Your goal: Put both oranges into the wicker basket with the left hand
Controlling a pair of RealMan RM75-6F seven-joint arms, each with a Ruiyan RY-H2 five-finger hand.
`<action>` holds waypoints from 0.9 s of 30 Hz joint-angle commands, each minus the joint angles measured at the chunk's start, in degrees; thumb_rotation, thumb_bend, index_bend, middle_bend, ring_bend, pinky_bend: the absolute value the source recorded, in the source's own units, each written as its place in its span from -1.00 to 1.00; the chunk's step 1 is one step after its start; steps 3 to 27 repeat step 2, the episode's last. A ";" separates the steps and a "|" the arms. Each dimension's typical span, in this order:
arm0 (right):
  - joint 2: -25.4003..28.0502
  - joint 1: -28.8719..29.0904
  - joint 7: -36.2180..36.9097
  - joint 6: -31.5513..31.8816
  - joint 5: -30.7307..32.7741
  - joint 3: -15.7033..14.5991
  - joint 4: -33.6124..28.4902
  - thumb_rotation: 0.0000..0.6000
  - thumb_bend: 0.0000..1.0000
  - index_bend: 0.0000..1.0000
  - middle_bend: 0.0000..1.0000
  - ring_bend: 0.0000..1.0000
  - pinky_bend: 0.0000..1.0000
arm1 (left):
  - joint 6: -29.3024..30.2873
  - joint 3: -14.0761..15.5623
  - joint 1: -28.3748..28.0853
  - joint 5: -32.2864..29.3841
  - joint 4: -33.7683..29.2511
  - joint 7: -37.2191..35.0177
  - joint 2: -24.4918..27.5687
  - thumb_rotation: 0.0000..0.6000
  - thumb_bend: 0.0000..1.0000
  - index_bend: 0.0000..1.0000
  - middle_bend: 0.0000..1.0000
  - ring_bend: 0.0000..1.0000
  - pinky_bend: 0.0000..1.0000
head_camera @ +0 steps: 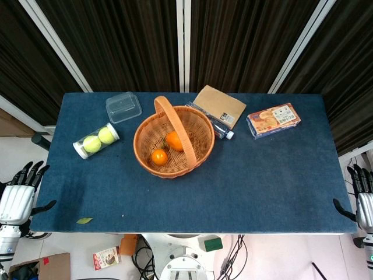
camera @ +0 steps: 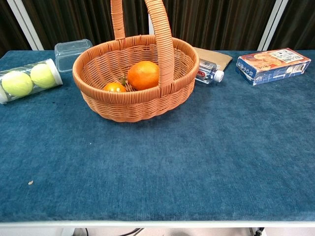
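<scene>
**Both oranges sit in the basket, hands off to the sides**

The blue surface point(head_camera: 245, 181) fills most of the room's middle, and on it the wicker basket point(head_camera: 201, 149) stands upright left of centre, its handle arching over the top. Inside lie both oranges: the larger orange point(camera: 143, 74) sits against the handle's near foot, and the smaller orange point(camera: 114, 87) is just beside it to the left, half hidden behind the basket's front rim in the chest view.

The left hand point(head_camera: 16, 195) hangs off the surface's near left corner, well apart from the basket, fingers point(head_camera: 29, 171) spread and holding nothing. The right hand point(head_camera: 363, 201) is at the far right edge of the head view, partly cut off; its fingers look apart and empty too. Neither shows in the chest view.

Around the basket: a snack box point(head_camera: 273, 120) to the right, a brown packet point(head_camera: 219, 106) behind, with a bottle point(head_camera: 220, 128) partly tucked under it, a tube of tennis balls point(head_camera: 96, 140) to the left, and a clear plastic tub point(head_camera: 123, 107) behind that
</scene>
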 commanded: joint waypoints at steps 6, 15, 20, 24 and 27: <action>-0.84 -0.74 1.05 -1.37 0.29 -0.55 1.72 1.00 -0.50 -1.00 -1.00 -1.00 -1.00 | 0.67 0.95 0.76 3.38 1.34 -2.53 -0.90 0.80 -0.91 -0.77 -0.88 -1.00 -0.64; -0.84 -0.74 1.05 -1.37 0.29 -0.55 1.72 1.00 -0.50 -1.00 -1.00 -1.00 -1.00 | 0.67 0.95 0.76 3.38 1.34 -2.53 -0.90 0.80 -0.91 -0.77 -0.88 -1.00 -0.64; -0.84 -0.74 1.05 -1.37 0.29 -0.55 1.72 1.00 -0.50 -1.00 -1.00 -1.00 -1.00 | 0.67 0.95 0.76 3.38 1.34 -2.53 -0.90 0.80 -0.91 -0.77 -0.88 -1.00 -0.64; -0.84 -0.74 1.05 -1.37 0.29 -0.55 1.72 1.00 -0.50 -1.00 -1.00 -1.00 -1.00 | 0.67 0.95 0.76 3.38 1.34 -2.53 -0.90 0.80 -0.91 -0.77 -0.88 -1.00 -0.64; -0.84 -0.74 1.05 -1.37 0.29 -0.55 1.72 1.00 -0.50 -1.00 -1.00 -1.00 -1.00 | 0.67 0.95 0.76 3.38 1.34 -2.53 -0.90 0.80 -0.91 -0.77 -0.88 -1.00 -0.64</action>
